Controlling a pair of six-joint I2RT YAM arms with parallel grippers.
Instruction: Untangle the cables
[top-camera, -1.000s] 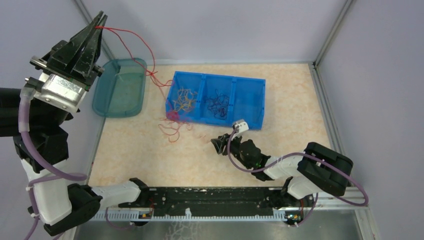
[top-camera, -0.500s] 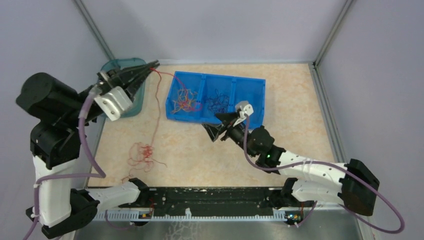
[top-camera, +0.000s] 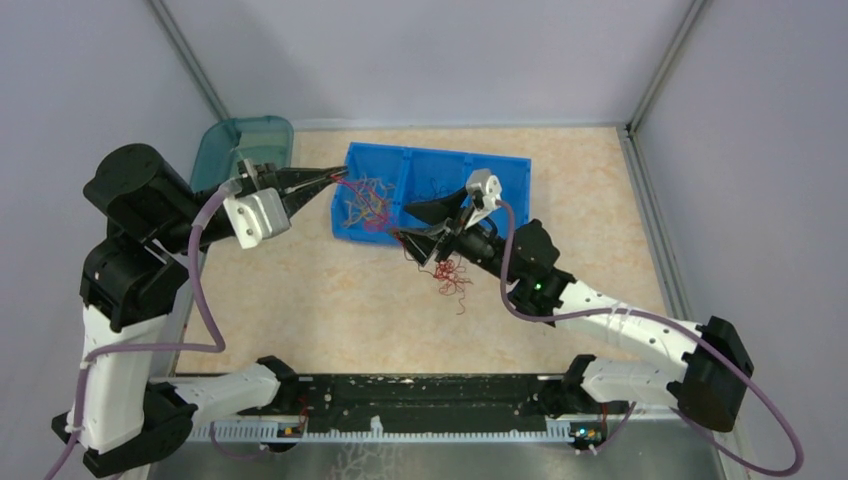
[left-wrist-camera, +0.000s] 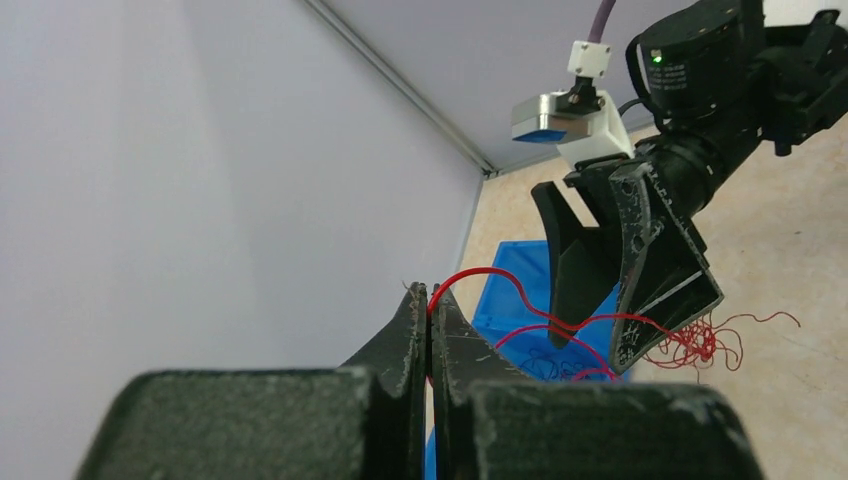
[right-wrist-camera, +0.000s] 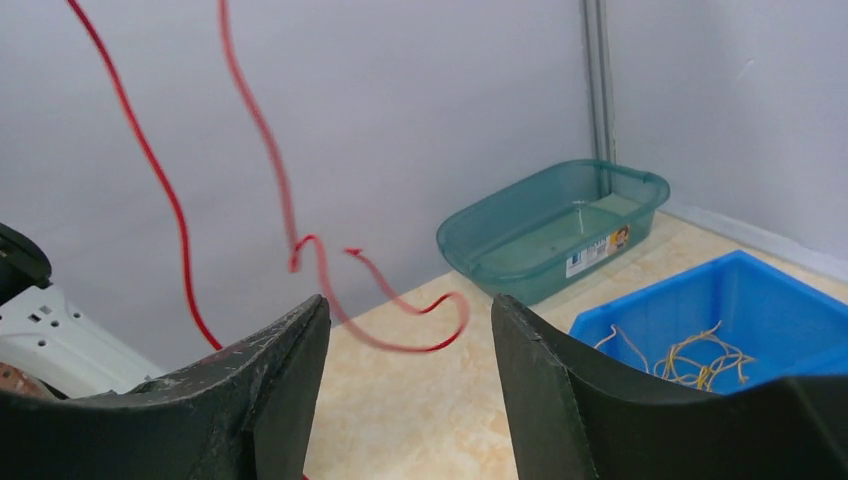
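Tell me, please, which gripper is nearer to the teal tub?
Left. The left gripper sits just right of the teal tub; the right gripper hangs farther off, before the blue bin's middle.

The left gripper (left-wrist-camera: 430, 303) is clamped shut on a red cable (left-wrist-camera: 485, 269) — the right gripper (top-camera: 416, 228), facing it, is held spread open.

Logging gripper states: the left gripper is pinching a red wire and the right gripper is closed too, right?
Not quite. The left gripper is pinching the red wire, but the right gripper is open; the right wrist view shows its fingers spread apart.
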